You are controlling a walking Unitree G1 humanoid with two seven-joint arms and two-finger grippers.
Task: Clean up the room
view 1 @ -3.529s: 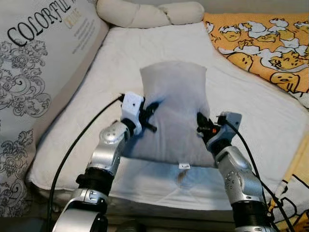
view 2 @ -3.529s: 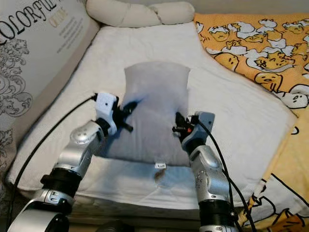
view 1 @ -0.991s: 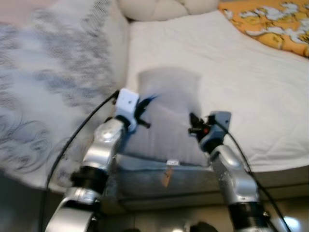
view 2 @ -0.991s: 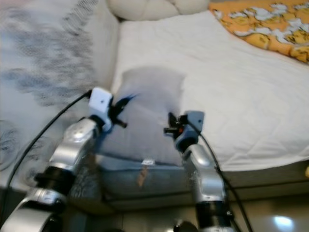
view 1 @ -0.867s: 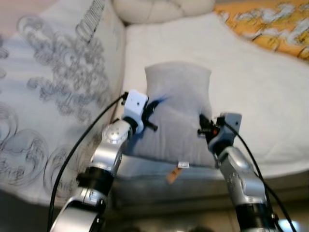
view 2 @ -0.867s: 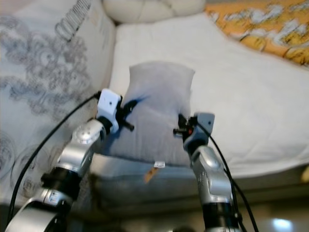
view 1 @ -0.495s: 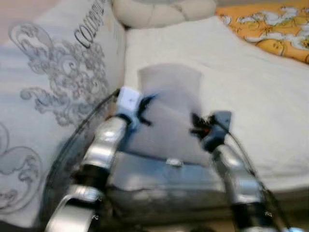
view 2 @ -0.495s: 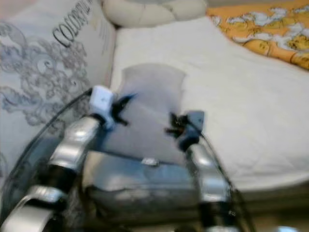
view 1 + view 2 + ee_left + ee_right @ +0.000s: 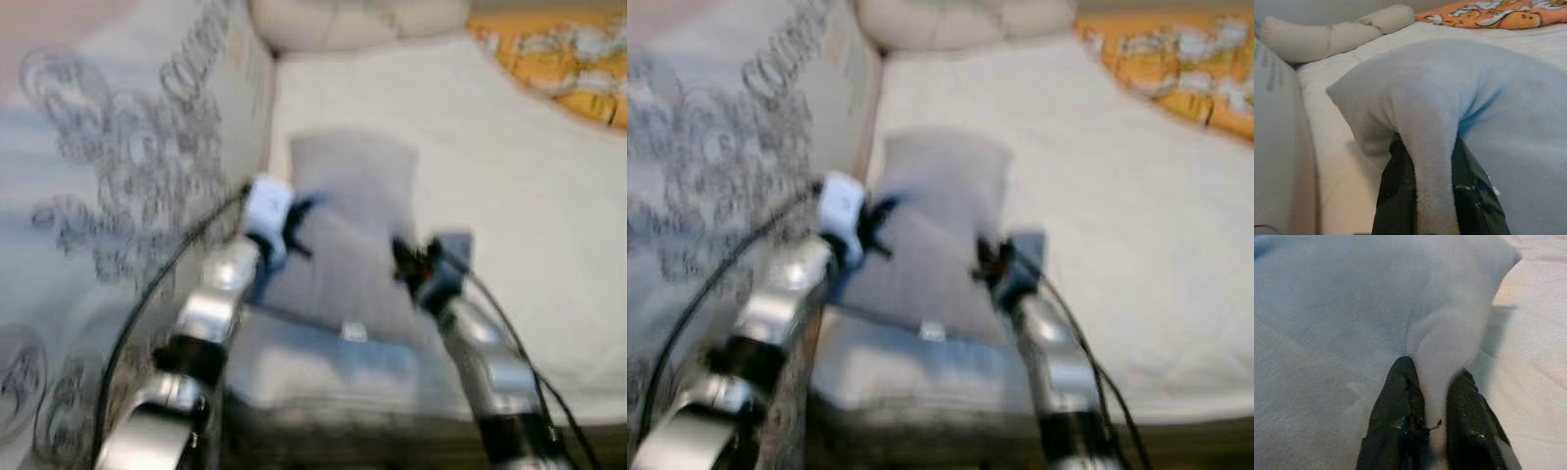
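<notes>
A pale grey pillow (image 9: pixel 351 223) hangs between my two arms, above the near part of the white bed (image 9: pixel 529 225). My left gripper (image 9: pixel 297 223) is shut on the pillow's left edge; in the left wrist view a fold of grey fabric (image 9: pixel 1430 161) sits pinched between the black fingers (image 9: pixel 1396 196). My right gripper (image 9: pixel 405 262) is shut on the right edge, and the right wrist view shows a ridge of the pillow (image 9: pixel 1437 357) squeezed between its fingers (image 9: pixel 1400 416). A small tag (image 9: pixel 353 333) dangles from the pillow's lower edge. Both eye views are blurred.
A large cushion printed with grey scrollwork (image 9: pixel 108 186) leans along the left side. A cream bolster (image 9: pixel 353 22) lies at the head of the bed. An orange patterned blanket (image 9: pixel 558 59) covers the far right corner. The bed's front edge (image 9: pixel 392 411) runs just below my arms.
The camera has shifted and the picture has blurred; the bed and cushion slid slightly right. Both grippers keep their hold on the pillow in the same pose.
</notes>
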